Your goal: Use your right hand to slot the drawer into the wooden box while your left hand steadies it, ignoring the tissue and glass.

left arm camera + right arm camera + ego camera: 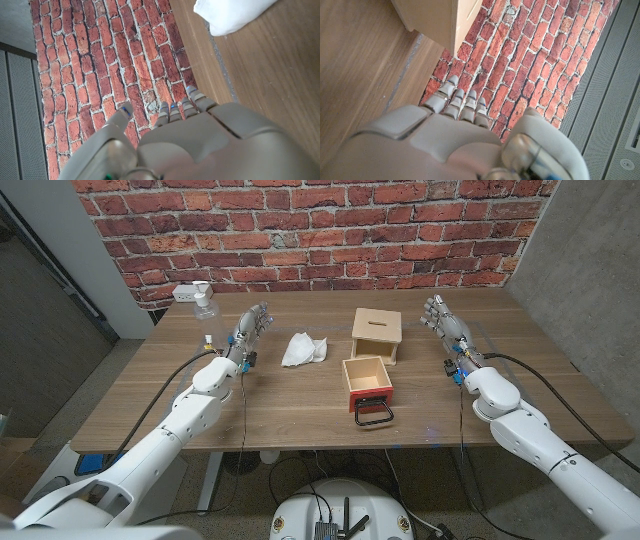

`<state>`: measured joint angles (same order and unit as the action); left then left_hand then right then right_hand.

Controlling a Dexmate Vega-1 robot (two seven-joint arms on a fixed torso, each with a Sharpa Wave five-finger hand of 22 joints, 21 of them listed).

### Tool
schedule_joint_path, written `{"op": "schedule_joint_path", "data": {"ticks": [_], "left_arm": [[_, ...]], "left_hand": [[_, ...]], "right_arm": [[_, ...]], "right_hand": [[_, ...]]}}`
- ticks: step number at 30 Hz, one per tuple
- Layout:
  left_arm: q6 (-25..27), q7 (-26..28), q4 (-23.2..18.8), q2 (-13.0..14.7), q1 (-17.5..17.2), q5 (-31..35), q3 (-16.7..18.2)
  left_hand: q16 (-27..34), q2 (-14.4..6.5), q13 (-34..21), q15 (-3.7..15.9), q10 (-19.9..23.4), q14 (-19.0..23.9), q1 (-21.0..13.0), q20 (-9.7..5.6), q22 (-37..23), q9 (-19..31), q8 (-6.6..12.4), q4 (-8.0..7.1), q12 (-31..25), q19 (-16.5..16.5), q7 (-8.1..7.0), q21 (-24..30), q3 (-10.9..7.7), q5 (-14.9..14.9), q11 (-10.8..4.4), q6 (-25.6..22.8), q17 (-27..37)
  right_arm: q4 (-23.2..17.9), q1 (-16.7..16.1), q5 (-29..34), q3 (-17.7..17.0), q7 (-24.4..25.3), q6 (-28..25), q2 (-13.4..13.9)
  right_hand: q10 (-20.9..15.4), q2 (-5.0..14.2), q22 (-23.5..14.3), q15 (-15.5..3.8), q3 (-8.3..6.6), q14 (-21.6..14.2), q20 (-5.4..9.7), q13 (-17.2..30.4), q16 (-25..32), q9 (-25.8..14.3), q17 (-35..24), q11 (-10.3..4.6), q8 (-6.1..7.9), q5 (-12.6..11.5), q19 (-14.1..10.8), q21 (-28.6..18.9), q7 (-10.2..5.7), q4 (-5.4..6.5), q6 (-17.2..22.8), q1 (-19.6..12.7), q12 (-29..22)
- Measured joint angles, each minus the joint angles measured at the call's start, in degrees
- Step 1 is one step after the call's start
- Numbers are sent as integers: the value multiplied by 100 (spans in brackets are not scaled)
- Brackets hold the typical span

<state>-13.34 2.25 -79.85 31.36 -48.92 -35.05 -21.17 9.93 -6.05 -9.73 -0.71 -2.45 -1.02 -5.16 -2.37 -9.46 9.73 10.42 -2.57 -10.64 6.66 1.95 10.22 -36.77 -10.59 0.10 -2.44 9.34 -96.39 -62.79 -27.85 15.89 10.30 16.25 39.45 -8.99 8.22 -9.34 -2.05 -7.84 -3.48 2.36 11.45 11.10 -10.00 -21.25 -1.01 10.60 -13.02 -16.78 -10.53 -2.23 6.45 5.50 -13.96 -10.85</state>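
Wooden bench (300, 405) before a red brick wall (320, 230), grey concrete to one side, my left hand (250, 325) and right hand (443, 320) raised, fingers spread, empty

Glossy white shells are covering both arms, with black cables running alongside them. The left hand (250, 323) and right hand (441, 317) are showing grey segmented fingers (451, 95) with blue-dotted fingertips (172, 107).

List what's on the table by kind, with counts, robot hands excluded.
Wooden box: 1
Drawer, red front with a black handle, out of the box: 1
Tissue, white, crumpled: 1
Pump bottle, clear: 1
White block at the far edge, kind unclear: 1
Total: 5

The task's "glass" may be the clear pump bottle; I see no drinking glass.
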Motion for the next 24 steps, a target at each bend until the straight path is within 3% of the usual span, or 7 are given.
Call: {"op": "schedule_joint_path", "data": {"ticks": [10,24], "left_arm": [[100,16,-58,39,26,51,-15],[250,80,-265,207,53,137,-12]], "left_hand": [[0,0,0,0,0,0,0,0,0,0,0,71,0,0,0,0,-23,0,0,0,0],[0,-6,0,-1,0,0,-38,0,0,0,0,101,0,0,0,0,-54,0,0,0,1]], "right_arm": [[-549,-337,196,-148,150,-114,289],[-1141,-742,961,-289,470,-390,578]], "right_hand": [[-32,0,0,-10,-45,-87,0,-27,16,0,53,-32,0,39,0,0,-42,-45,42,0,0],[-10,-29,-1,-10,-38,-87,0,-26,16,0,116,-53,0,39,0,0,-71,-92,72,-30,0]]}}
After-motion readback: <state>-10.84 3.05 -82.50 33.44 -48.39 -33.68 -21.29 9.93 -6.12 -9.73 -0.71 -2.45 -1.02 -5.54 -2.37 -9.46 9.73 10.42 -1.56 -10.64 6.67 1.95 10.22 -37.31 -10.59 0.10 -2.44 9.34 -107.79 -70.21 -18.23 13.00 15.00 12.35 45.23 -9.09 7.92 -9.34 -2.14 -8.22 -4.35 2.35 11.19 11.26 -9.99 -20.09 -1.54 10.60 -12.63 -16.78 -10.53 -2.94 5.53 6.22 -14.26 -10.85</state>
